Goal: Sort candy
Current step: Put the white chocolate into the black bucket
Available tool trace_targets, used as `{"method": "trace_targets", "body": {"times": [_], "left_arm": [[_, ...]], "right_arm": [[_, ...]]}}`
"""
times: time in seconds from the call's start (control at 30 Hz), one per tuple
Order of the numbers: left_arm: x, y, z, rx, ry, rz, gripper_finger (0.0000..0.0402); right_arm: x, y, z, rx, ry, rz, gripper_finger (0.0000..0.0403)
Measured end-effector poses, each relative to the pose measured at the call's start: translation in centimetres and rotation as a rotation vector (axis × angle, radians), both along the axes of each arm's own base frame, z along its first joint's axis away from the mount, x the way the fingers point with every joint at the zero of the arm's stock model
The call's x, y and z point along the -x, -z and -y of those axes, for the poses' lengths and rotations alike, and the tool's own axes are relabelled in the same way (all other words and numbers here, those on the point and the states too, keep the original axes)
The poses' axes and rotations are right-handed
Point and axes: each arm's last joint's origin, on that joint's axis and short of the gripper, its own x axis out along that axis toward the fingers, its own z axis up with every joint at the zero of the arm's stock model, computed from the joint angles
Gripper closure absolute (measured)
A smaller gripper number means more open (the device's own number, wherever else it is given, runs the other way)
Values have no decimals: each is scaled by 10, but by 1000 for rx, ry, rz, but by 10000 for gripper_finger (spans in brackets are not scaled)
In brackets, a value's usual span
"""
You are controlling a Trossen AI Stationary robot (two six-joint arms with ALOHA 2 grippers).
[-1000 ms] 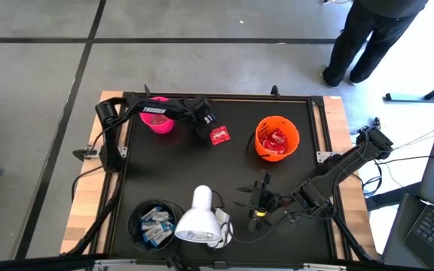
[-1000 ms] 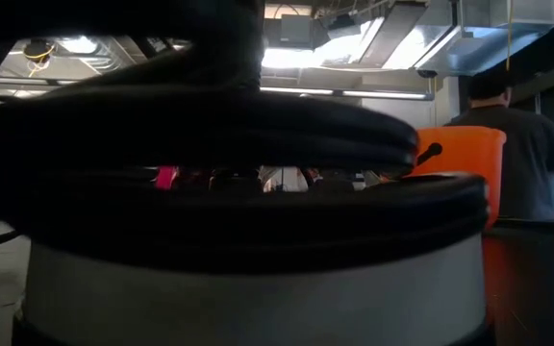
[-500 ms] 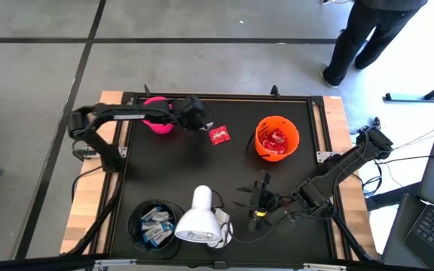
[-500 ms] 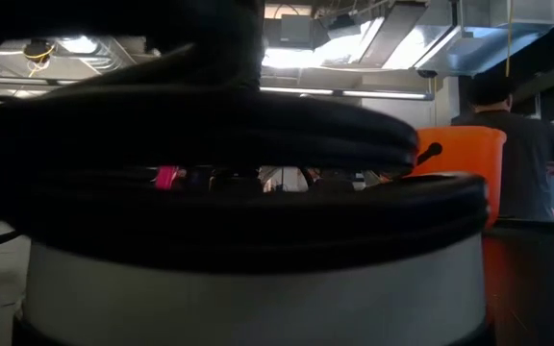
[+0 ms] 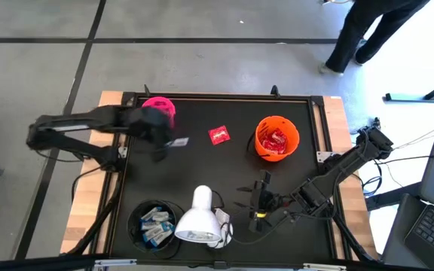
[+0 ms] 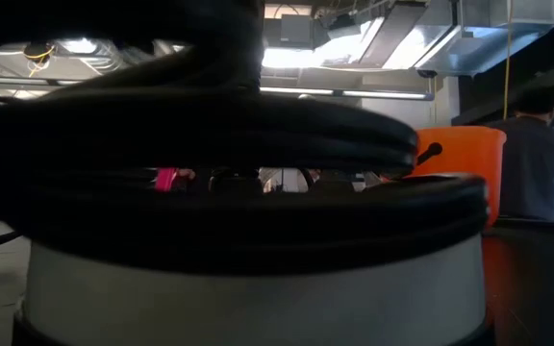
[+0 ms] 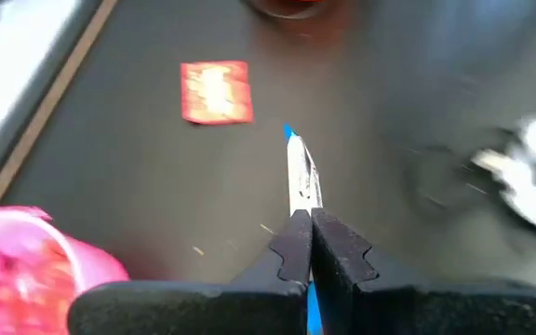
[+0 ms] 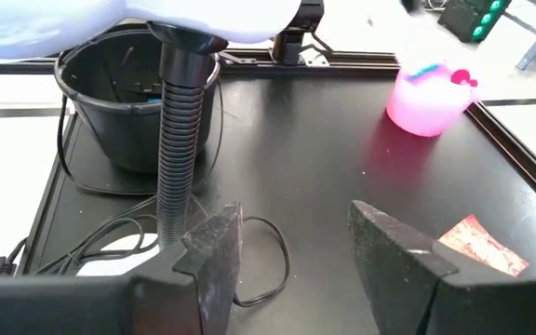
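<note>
My left gripper (image 5: 164,141) is over the table's left half, just near of the pink cup (image 5: 158,108), and is shut on a slim white-and-blue candy bar (image 5: 178,141). A red candy packet (image 5: 218,135) lies flat on the mat between the pink cup and the orange cup (image 5: 277,138), which holds red packets. The black cup (image 5: 155,223) at the near left holds white-and-blue bars. My right gripper (image 5: 258,202) is open and rests low at the near right, touching nothing. In the left wrist view the red packet (image 7: 217,91) lies ahead of the bar. My left gripper pinches the white-and-blue bar by one end (image 7: 301,207) between its two fingertips. The fingers lie along the bar, coming from the table's left. The rest of the bar sticks out past the fingertips to its blue tip (image 7: 289,135), lifted clear of the mat.
A white lamp head (image 5: 198,218) on a ribbed neck (image 8: 180,130) stands near the black cup, with cables beside it. The low view is mostly blocked by a dark ribbed thing (image 6: 219,144). A person (image 5: 360,38) stands beyond the far right corner. Bare mat lies mid-table.
My left gripper has drawn back from beside the red packet toward the table's left and slightly toward the near edge, shut on the white-and-blue bar. The red packet has stayed in place. The person beyond the table has stepped farther away.
</note>
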Motion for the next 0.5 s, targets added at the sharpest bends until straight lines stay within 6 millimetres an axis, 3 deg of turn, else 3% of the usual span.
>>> {"method": "trace_targets", "body": {"times": [0.27,0.4,0.5], "left_arm": [[67,-24,44,208,198,103,401],[84,-32,58,293,316,166,401],[88,-31,64,278,313,155,401]], "right_arm": [[0,0,0,19,-9,-4,210],[0,0,0,23,-2,2,210],[0,-1,0,20,-1,8,210]]}}
